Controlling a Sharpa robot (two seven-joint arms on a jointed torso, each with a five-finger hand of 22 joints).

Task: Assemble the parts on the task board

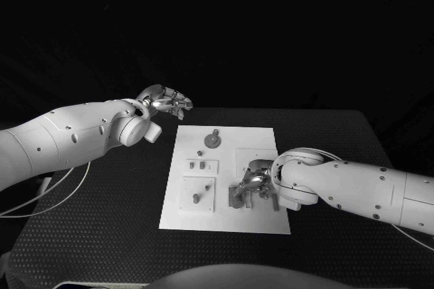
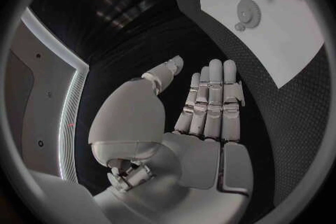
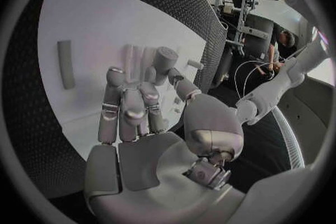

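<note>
The task board [image 1: 226,176] sat mid-frame. The right hand [image 1: 253,187] hovered low over its lower right, fingers spread, holding nothing I could see. The left hand [image 1: 165,103] was open, upper left. Best bet: settle fingertips around the short peg [image 3: 166,57] before closing.

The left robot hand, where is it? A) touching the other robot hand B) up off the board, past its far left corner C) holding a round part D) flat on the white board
B: in the head view the left robot hand hangs beyond the far left corner of the board, fingers apart and holding nothing, while the right robot hand is over the board's near part.
</note>
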